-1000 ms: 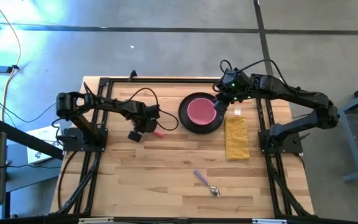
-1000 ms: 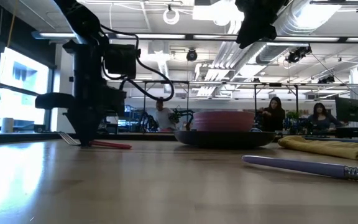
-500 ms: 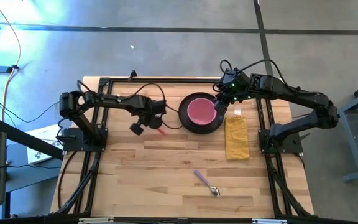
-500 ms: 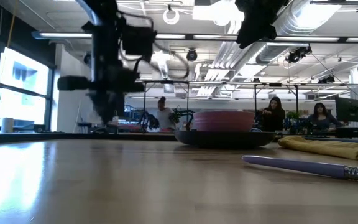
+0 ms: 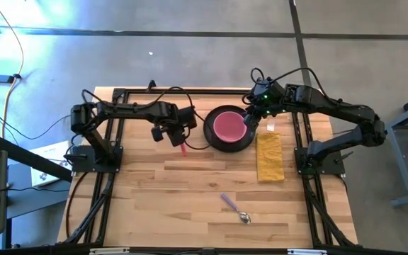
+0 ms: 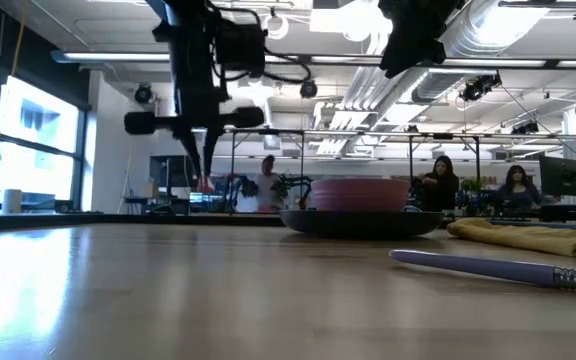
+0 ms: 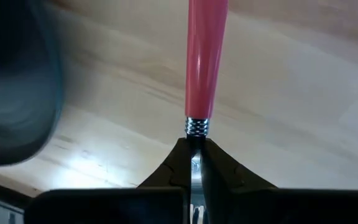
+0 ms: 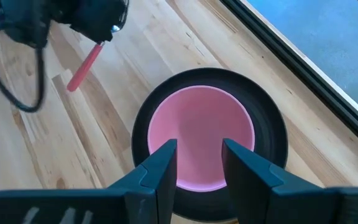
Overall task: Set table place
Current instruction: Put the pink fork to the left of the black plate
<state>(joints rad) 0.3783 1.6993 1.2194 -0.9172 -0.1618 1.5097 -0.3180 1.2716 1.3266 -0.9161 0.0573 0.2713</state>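
My left gripper (image 5: 180, 138) is shut on the pink-handled fork (image 5: 183, 147), above the table just left of the dark round plate (image 5: 210, 134). The fork hangs well clear of the wood in the low view (image 6: 206, 170). The pink bowl (image 5: 228, 126) sits in the plate. My right gripper (image 8: 197, 158) is open and empty above the bowl (image 8: 197, 140). The folded yellow napkin (image 5: 269, 157) lies flat to the right of the plate. The purple-handled spoon (image 5: 234, 207) lies on the table nearer the front edge. My left gripper pinches the fork's metal neck (image 7: 196, 167) between its two fingers, just behind the ribbed collar of the pink handle (image 7: 205, 56). The fingers point down, across the fork. The fork is held roughly level, its handle toward the front edge, lifted clear of the table; its tines are hidden by the gripper.
The black rail frame (image 5: 190, 92) runs along the table's far edge behind both grippers. Bare wood (image 5: 176, 191) lies between the plate and the front edge, left of the spoon. People sit in the room beyond the table (image 6: 438, 185).
My left gripper has risen and gone toward the table's far edge and the plate, now shut on the fork. The fork, which lay on the wood, is lifted clear and has swung so its handle points toward the front edge.
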